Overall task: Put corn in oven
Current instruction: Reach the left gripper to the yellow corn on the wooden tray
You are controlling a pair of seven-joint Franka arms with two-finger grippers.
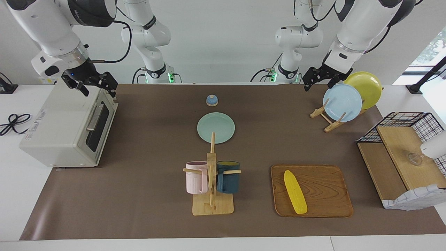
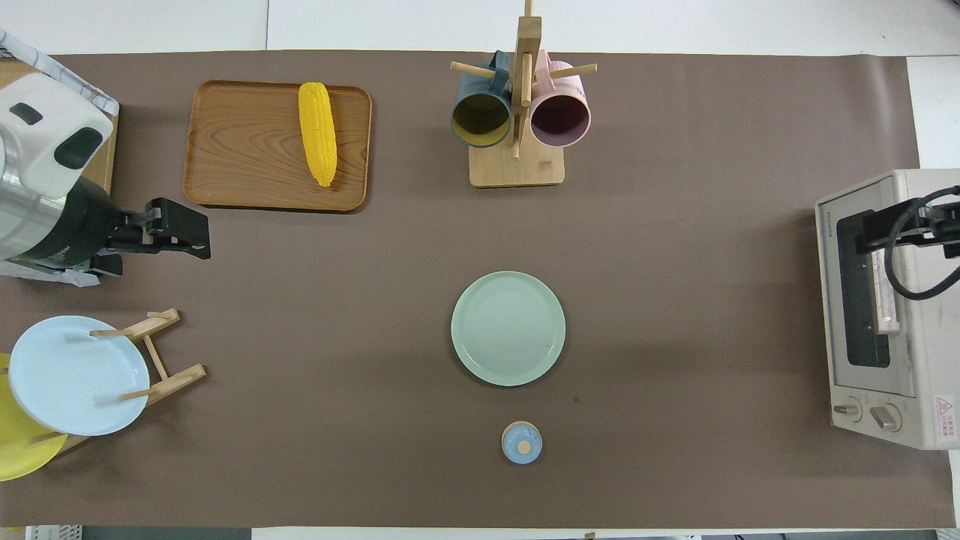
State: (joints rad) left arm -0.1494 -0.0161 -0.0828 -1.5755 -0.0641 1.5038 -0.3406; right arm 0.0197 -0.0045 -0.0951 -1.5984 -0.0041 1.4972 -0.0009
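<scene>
Wooden tray (image 1: 324,190): carries the corn (image 1: 295,191), edge farthest from the robots.
Oven (image 1: 69,129): door closed, right arm's end.
Mug rack (image 1: 212,174): stands between them.
Left gripper (image 1: 315,77): fingers spread, empty.
Right gripper (image 1: 91,83): fingers spread over the oven.
Writing: none readable.

One high camera faces me across the table (image 1: 139,209); another looks steeply down from above me. Both cover most of the tabletop.
</scene>
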